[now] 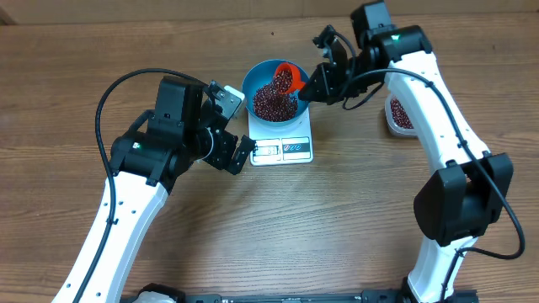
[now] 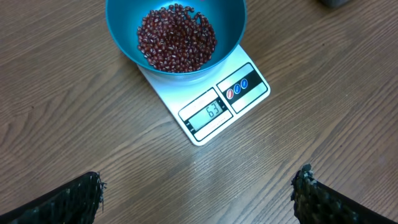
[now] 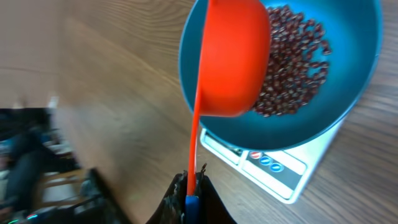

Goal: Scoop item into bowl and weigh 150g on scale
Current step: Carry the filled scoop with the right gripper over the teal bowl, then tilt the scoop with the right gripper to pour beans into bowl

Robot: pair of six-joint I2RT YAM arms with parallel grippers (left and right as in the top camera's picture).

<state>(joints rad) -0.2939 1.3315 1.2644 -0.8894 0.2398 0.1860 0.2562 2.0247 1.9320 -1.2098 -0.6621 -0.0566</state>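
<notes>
- Overhead: the right gripper (image 1: 318, 84) is clamping shut on the handle of a red scoop (image 1: 289, 77), which is hanging tilted over the blue bowl (image 1: 249, 84).
- The beans (image 1: 271, 103) are lying in a loose maroon heap inside the bowl, and the bowl is sitting on the far part of the white scale (image 1: 295, 133).
- A clear tub (image 1: 399, 124) with more beans is waiting well off to the right, beside the right arm.
- The left gripper (image 1: 235, 125) is hovering just beside the scale's left edge, jaws spread wide and holding nothing.
- Left wrist: the display (image 2: 209, 112) is reading 63, so I'm judging the weighing well short of target, with more scoops to come.
- Its two fingers (image 2: 74, 198) are framing bare table (image 2: 62, 112), apart from the scale.
- Right wrist: the scoop's underside is facing the camera above the bowl's near rim; whether it is touching the rim, I cannot tell.
- Risk one: the scoop resting on the rim would be pressing on the scale and inflating the reading.
- Risk two: tipping this close to the edge could be sending beans over the rim onto the scale or table.
- Risk three: a full scoop near the end could be overshooting the target.
- Risk four: the open left gripper drifting in could be nudging the scale.
</notes>
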